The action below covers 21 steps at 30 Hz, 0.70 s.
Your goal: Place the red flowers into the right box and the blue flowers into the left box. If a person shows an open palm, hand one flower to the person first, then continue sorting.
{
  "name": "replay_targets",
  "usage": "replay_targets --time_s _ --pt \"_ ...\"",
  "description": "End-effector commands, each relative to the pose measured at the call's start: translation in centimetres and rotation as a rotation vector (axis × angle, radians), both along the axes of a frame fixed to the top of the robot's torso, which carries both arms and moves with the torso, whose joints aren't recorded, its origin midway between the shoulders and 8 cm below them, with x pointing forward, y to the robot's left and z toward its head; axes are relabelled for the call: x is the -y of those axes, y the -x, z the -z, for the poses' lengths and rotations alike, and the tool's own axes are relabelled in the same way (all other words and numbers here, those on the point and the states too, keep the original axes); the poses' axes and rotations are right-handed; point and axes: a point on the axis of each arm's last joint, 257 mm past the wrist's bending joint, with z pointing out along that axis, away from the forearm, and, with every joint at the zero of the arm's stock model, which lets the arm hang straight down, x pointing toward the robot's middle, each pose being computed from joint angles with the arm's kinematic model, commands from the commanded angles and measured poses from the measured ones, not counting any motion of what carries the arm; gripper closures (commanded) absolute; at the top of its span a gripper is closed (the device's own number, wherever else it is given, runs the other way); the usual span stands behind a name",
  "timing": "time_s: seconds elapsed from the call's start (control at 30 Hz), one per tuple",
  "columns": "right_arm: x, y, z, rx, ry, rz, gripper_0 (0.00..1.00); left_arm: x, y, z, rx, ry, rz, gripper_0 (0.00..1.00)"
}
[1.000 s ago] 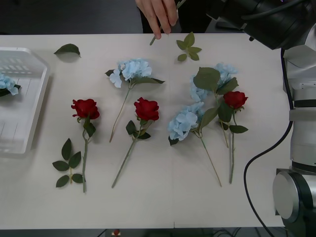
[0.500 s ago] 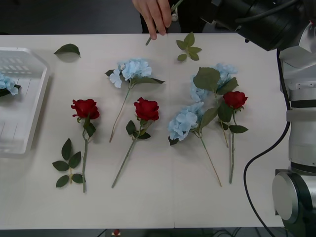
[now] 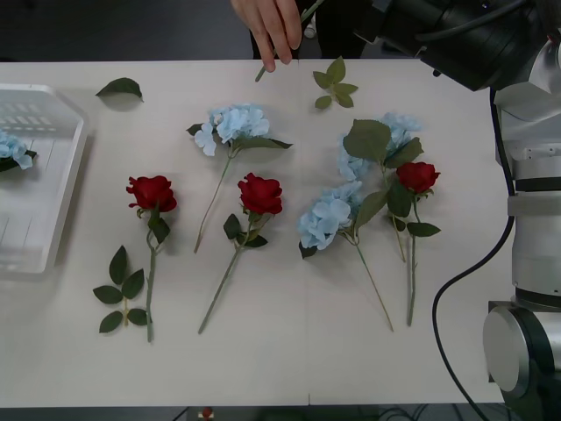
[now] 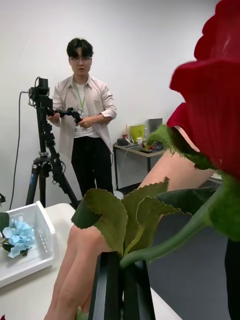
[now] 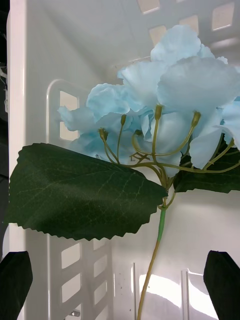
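This is a lab or office test room: plain white walls [image 4: 150, 45], a camera rig on a tripod [image 4: 45, 150], a small desk [image 4: 137, 150] cluttered with boxes by the far wall, and a white table [image 3: 289, 351] under the robot.

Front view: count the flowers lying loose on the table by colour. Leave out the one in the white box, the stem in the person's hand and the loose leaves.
Red roses: 3
Blue flowers: 3, taking the far-right blue clump as one head
Total: 6
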Motion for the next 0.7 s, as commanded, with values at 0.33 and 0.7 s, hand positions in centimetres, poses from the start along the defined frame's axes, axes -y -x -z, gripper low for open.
replay_targets --time_s 0.33,0.7 --pt "-1.2 1.9 -1.9 0.048 0.013 -0.048 0.0 -0.7 -0.2 -1.6 0.018 -0.034 0.01 0.0" --pt "-0.5 2.5 -2.1 0.047 0.009 -0.073 0.0 -1.0 0.0 -1.3 0.026 -0.044 0.009 0.0"
